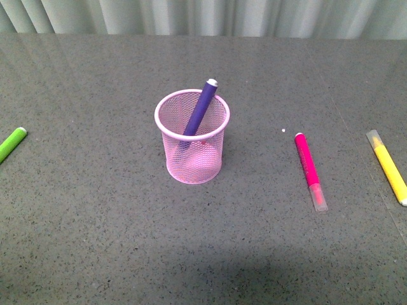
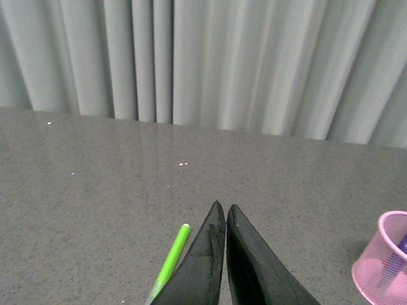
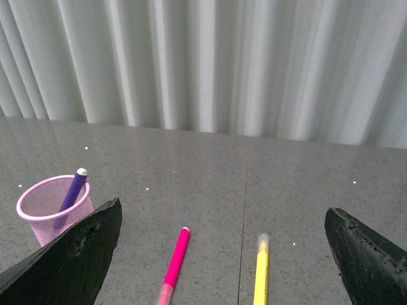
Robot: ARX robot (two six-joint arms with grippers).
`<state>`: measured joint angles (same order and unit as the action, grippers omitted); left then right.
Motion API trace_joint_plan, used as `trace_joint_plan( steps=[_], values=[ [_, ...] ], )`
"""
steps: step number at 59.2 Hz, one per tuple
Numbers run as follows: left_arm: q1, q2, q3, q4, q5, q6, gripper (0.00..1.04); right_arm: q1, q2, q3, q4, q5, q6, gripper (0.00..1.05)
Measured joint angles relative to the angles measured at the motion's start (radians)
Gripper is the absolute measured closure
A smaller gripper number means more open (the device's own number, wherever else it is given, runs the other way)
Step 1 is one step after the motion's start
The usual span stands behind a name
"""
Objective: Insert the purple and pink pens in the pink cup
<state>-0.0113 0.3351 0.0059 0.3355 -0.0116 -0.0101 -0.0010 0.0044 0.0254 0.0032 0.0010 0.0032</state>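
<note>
No text, label, brand, number or sign can be read in any view. The purple pen [image 1: 201,107], pink pen [image 1: 308,166], cup [image 1: 192,162], green marker [image 1: 11,144] and yellow marker [image 1: 389,168] appear too small for any print on them to be made out.
</note>
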Motion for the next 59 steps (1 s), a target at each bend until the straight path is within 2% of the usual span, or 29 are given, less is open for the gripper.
trace_joint_plan(
  steps=[28, 32, 34, 59],
  values=[
    [0.007, -0.157, 0.0, -0.156, 0.009, 0.0, 1.03, 0.0, 0.0, 0.0, 0.0, 0.0, 0.0, 0.07],
    [0.007, -0.27, 0.001, -0.306, 0.012, 0.001, 1.03, 0.0, 0.0, 0.0, 0.0, 0.0, 0.0, 0.07],
    [0.007, -0.309, 0.001, -0.33, 0.012, 0.001, 1.03, 0.0, 0.0, 0.0, 0.0, 0.0, 0.0, 0.07],
    [0.009, -0.32, 0.001, -0.336, 0.011, 0.002, 1.03, 0.0, 0.0, 0.0, -0.001, 0.0, 0.0, 0.07]
  ],
)
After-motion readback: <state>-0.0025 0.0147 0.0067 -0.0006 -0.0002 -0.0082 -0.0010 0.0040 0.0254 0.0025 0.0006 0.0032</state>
